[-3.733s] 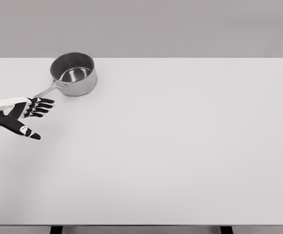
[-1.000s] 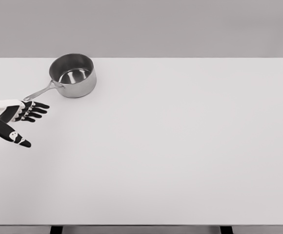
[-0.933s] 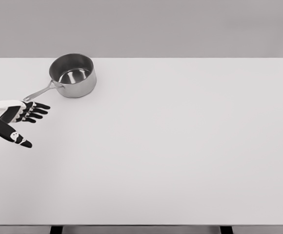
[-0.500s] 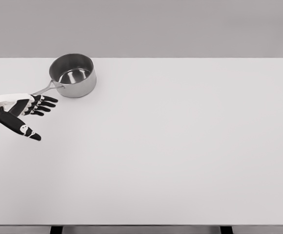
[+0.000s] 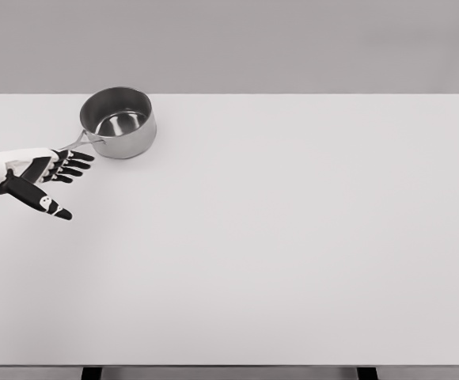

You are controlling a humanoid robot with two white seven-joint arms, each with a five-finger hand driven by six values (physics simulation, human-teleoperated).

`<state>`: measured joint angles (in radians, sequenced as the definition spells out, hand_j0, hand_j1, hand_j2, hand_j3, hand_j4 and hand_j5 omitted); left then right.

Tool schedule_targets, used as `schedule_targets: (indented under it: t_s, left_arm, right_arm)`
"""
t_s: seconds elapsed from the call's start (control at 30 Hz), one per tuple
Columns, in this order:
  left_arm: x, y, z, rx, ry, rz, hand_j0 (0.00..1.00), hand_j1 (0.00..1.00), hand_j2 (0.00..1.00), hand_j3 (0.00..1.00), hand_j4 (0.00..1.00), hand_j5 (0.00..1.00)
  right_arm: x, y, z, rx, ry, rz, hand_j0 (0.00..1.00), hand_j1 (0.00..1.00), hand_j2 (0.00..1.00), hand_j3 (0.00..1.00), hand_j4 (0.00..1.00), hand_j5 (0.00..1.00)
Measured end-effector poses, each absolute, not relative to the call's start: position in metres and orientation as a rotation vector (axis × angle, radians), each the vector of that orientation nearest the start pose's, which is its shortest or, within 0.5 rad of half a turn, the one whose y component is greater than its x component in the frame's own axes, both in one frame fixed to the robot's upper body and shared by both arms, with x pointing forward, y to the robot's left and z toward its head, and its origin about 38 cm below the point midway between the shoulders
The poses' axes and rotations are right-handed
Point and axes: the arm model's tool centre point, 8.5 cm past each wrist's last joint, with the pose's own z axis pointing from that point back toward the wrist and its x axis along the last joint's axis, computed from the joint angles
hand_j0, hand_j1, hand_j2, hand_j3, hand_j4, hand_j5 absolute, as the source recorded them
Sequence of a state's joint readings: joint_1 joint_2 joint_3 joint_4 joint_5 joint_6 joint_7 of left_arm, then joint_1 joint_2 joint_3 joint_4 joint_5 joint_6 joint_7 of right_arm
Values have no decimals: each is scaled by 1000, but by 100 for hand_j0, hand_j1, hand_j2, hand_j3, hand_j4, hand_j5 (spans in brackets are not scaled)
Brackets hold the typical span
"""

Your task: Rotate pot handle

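Near the counter's (image 5: 293, 237) back-left corner, the left hand (image 5: 36, 176) (fingers spread, empty) seemingly overlaps the pot (image 5: 119, 121) handle (image 5: 75, 143); push its tip sideways, low.

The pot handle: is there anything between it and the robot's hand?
Nothing visible. The left hand is open right at the outer end of the pot handle, its fingers overlapping it in this view; only bare table surrounds them.
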<state>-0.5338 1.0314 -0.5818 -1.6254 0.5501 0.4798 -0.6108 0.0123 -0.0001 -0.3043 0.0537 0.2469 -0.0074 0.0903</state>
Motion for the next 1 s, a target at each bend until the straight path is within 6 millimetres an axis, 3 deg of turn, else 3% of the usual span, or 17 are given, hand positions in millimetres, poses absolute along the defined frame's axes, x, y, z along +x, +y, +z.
schedule_targets:
  t_s: [1.0]
  left_arm:
    - [423, 398, 193, 3, -886, -929, 100, 100, 100, 100, 100, 100]
  right_arm:
    - [-25, -258, -261, 17, 51, -62, 100, 100, 100, 100, 100, 100]
